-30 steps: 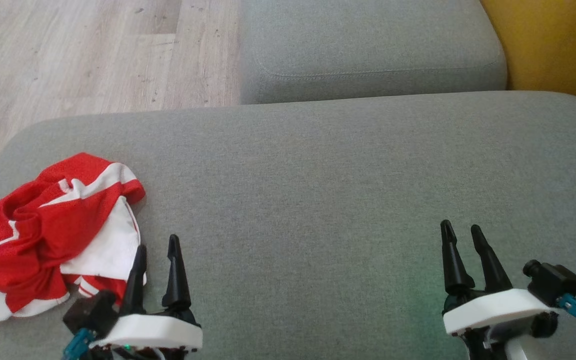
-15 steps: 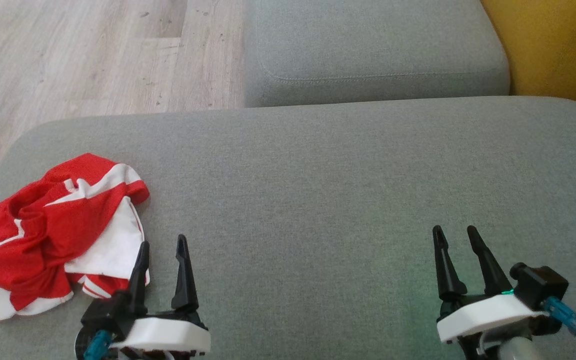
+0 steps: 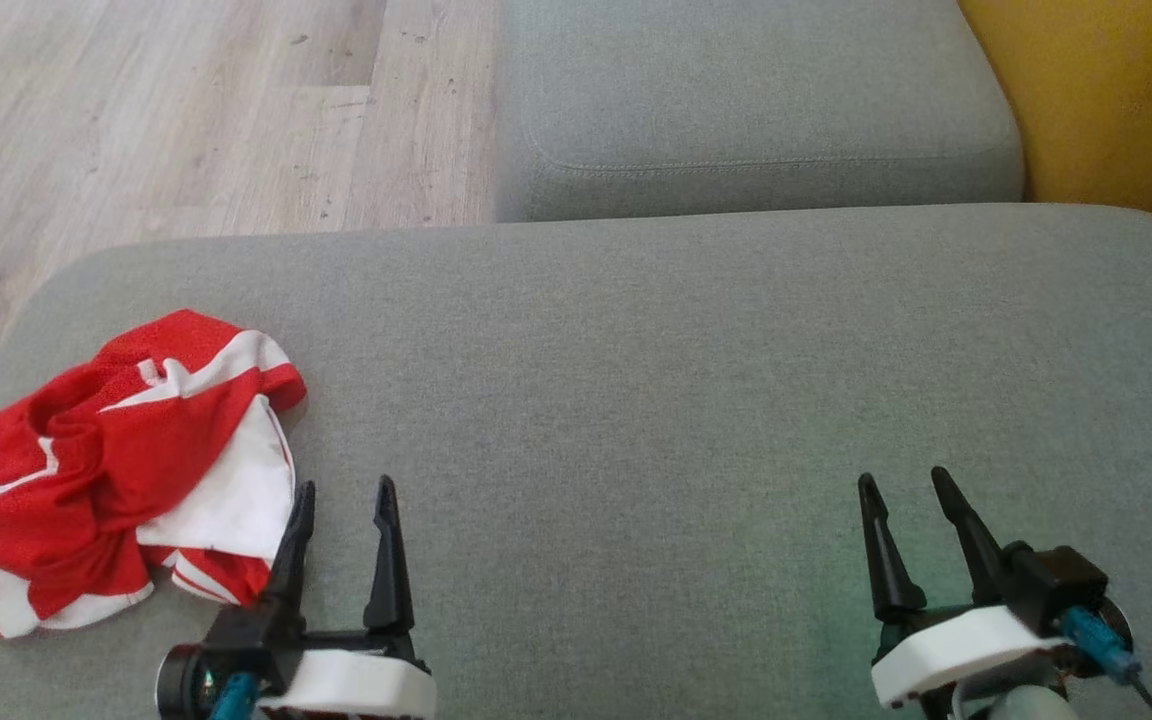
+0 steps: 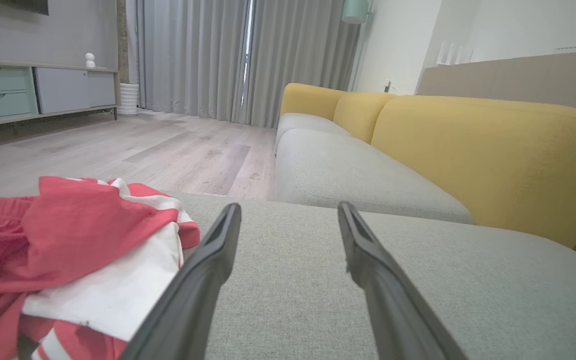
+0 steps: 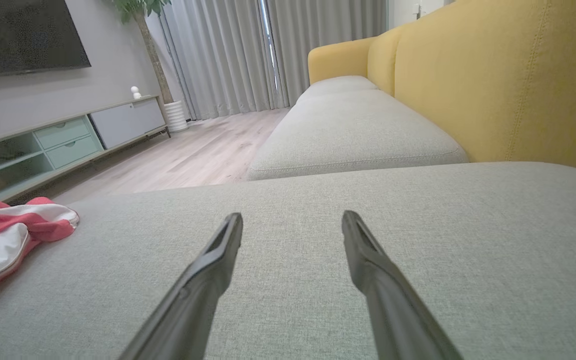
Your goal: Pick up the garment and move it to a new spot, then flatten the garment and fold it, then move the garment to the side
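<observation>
Left gripper [image 3: 347, 484]: fingers apart, empty, beside crumpled red-and-white fabric garment [image 3: 116, 450].
Right gripper [image 3: 903, 475]: fingers apart, empty, over grey fabric sofa cushion [image 3: 636, 350].
Wrist views add: yellow upholstered backrest [image 4: 493, 150], grey curtains [image 4: 198, 55].

A sofa [image 5: 358, 130] is sitting in a living room.
A big grey cushion [image 3: 696, 340] is lying in front, with a second grey cushion [image 3: 756, 90] lying past it. A yellow back [image 3: 1106, 90] is standing beside them. Grey curtains [image 4: 218, 55] are hanging beyond the wooden floor [image 3: 156, 110].
</observation>
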